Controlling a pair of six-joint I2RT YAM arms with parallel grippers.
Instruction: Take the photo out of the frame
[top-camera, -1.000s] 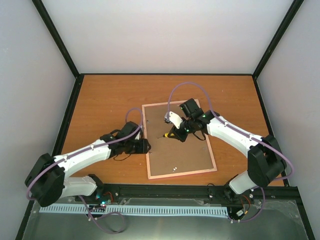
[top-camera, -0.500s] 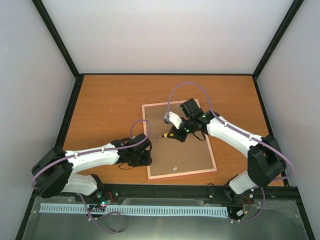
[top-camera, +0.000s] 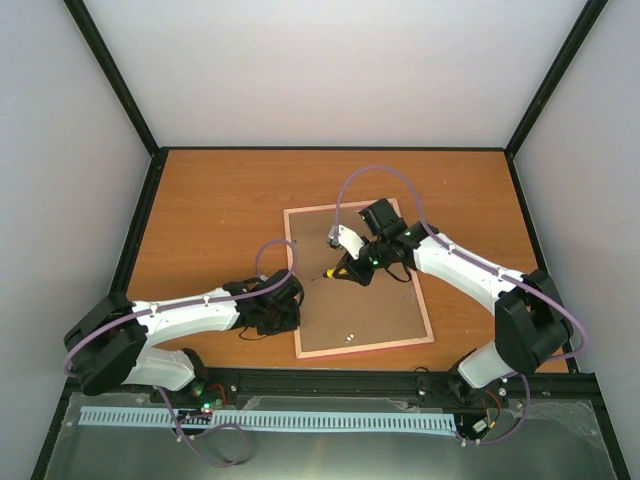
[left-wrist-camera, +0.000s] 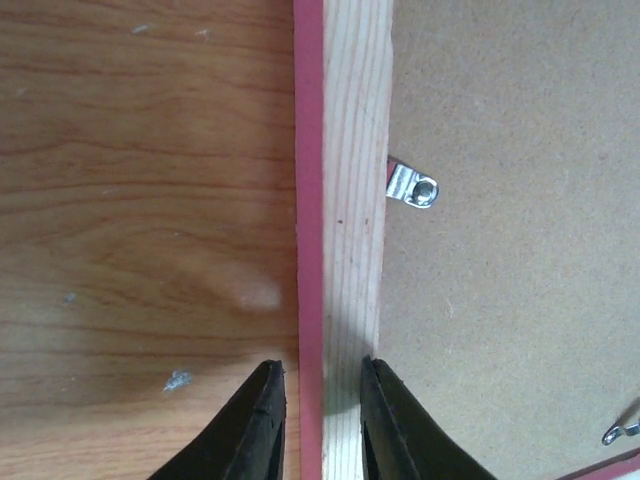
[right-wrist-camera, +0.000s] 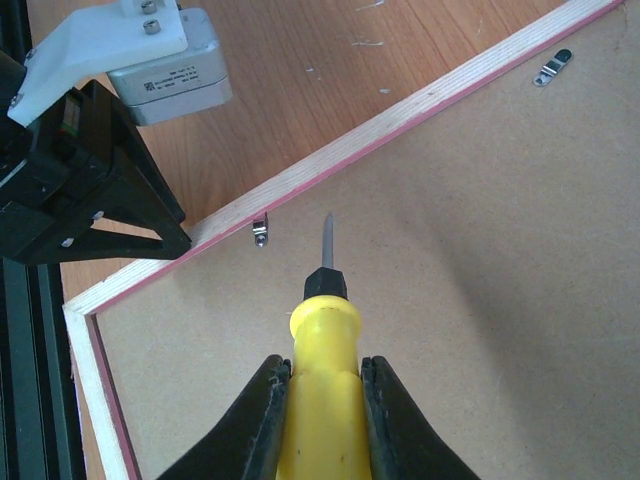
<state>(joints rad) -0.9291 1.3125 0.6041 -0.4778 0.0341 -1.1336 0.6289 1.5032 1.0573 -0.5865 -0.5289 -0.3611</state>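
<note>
**A:** Where's the photo?

**B:** Not visible. The frame (top-camera: 365, 347) lies face-down mid-table at the centre of the top view, with the backing board (top-camera: 360, 310) up. I'd guess the photo is under the board.

**A:** Claws?

**B:** The right gripper (right-wrist-camera: 325, 370) is clamped on the screwdriver (right-wrist-camera: 322, 400). Its tip hangs over the board, just short of the metal clip (right-wrist-camera: 260, 231) on the left rail. The left gripper (left-wrist-camera: 320, 368) has a narrow gap and holds nothing. It straddles the pink outer edge of that rail at the lower left, one finger over the table (top-camera: 200, 220), the other over the bare wood. Can't tell if it's pressing down.

**A:** What goes wrong from here?

**B:** The main one is the tip missing the clip. It's small and sits tight against the rail, so the blade could skate off and gouge the board, maybe the print below. Second, if the left claw isn't loading the rail, the sideways push could slide or spin the whole frame. Third, the two wrists are close in the right wrist view, so a long stroke towards the rail risks a collision.
</note>
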